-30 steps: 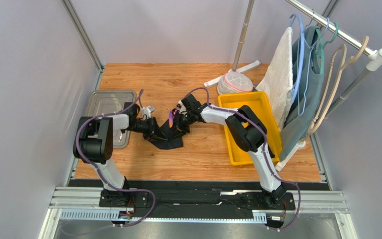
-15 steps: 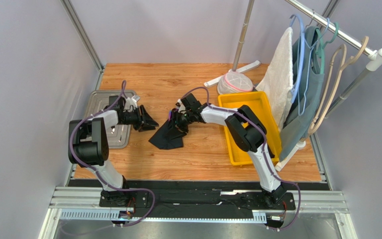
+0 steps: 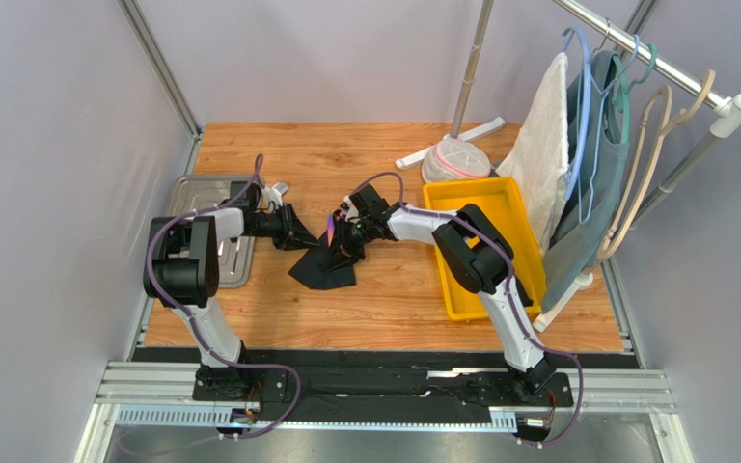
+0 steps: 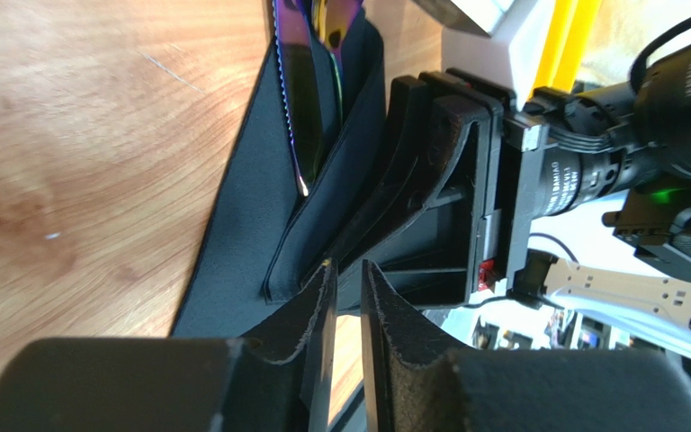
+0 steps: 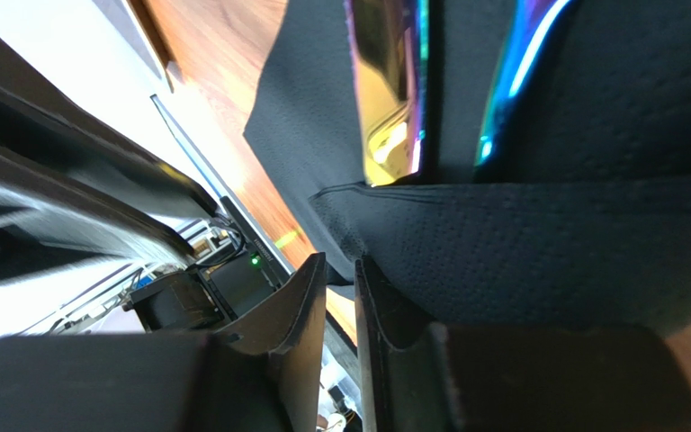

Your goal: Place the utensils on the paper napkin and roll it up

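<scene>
Utensils lie tucked inside the half-folded napkin on the table. Your left gripper and right gripper flank its fold, jaws a slit apart. Whether they pinch paper I cannot tell; probably they're steadying the roll.

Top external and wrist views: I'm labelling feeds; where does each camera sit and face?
Top external: above and behind the bases, looking down at the table; left arm and right arm show.
Left wrist: on the left arm, looking past the left gripper at the napkin and utensils.
Right wrist: on the right arm, past the right gripper at the napkin.
Both wrist views share napkin and utensils.
</scene>
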Robot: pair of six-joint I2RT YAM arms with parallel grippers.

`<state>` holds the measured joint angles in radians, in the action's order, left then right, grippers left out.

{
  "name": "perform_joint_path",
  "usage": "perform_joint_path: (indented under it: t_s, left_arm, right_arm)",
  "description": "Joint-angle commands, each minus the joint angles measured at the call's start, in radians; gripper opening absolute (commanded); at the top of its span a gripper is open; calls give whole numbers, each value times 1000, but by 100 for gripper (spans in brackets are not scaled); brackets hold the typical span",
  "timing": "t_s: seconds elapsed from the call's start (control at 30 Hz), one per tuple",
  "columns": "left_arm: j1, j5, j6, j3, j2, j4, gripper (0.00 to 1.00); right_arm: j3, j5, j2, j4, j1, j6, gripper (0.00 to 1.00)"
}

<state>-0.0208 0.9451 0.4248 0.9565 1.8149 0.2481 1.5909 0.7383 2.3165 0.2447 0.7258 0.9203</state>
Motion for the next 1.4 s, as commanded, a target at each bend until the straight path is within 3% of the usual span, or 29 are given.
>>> perform_joint_path:
  t_s: [0.0, 0.53, 0.93, 1.2, 1.37]
  left_arm:
    - [16, 27, -4, 2, 18, 2, 23]
    - [78, -29, -101, -1, 75, 109, 13]
    - [105, -95, -75, 31, 119, 180, 1]
    - [133, -154, -75, 54, 97, 247, 0]
    - [136, -174, -81, 74, 78, 278, 0]
  right_arm:
    - [12, 13, 6, -22, 9, 0, 20]
    - [18, 27, -2, -31, 9, 2, 18]
    - [23, 30, -80, -15, 9, -23, 19]
    - [14, 45, -86, -10, 3, -21, 20]
    - [-31, 46, -175, 27, -34, -81, 20]
